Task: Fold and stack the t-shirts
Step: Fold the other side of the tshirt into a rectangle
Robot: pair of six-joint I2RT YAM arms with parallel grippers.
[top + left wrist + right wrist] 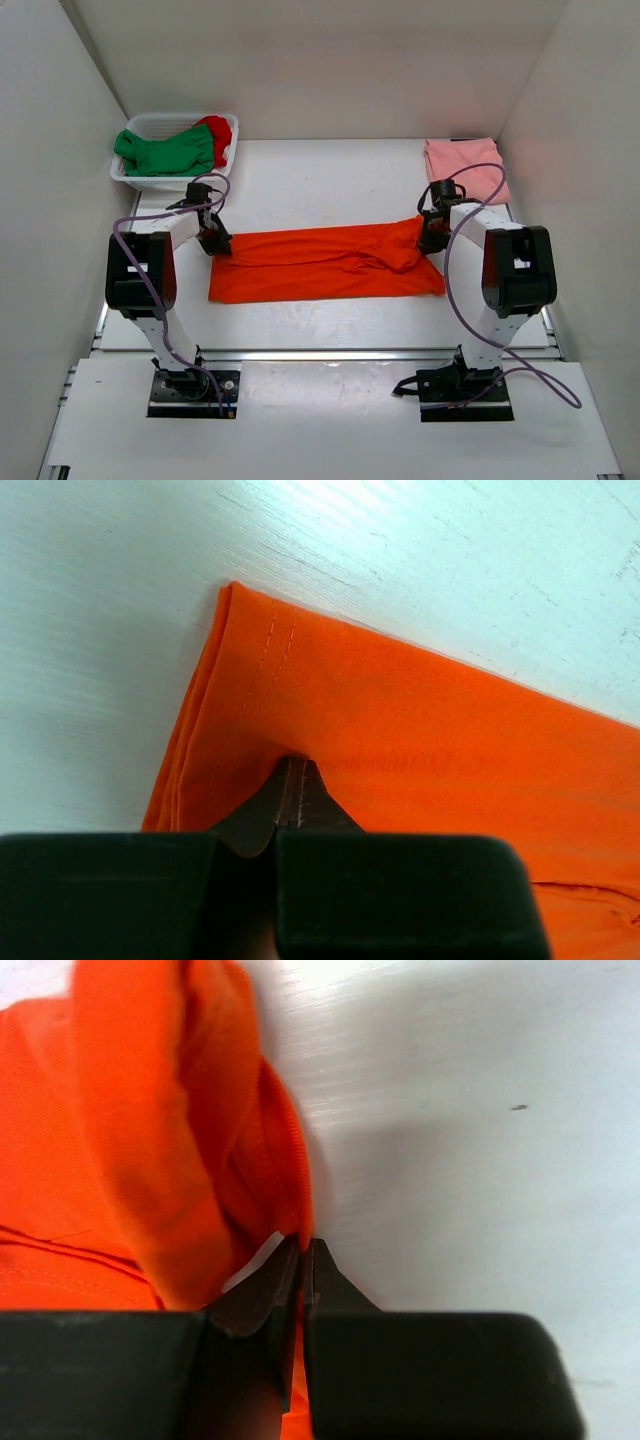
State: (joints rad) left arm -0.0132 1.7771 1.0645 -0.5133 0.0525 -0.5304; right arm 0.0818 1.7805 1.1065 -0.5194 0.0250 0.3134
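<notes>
The bright orange t-shirt point(325, 263) lies as a long folded band across the middle of the table. My left gripper point(215, 243) is shut on its far left corner, with the hemmed orange cloth point(400, 720) spreading ahead of the jaws. My right gripper point(431, 238) is shut on its bunched far right edge point(200, 1140). The pale salmon pink t-shirt point(462, 166) lies folded at the far right. The green t-shirt point(168, 153) and the red t-shirt point(218, 133) are heaped in the white basket point(140, 180).
The white basket stands at the far left corner against the wall. White walls close in the table on the left, right and back. Purple cables loop from both arms over the table sides.
</notes>
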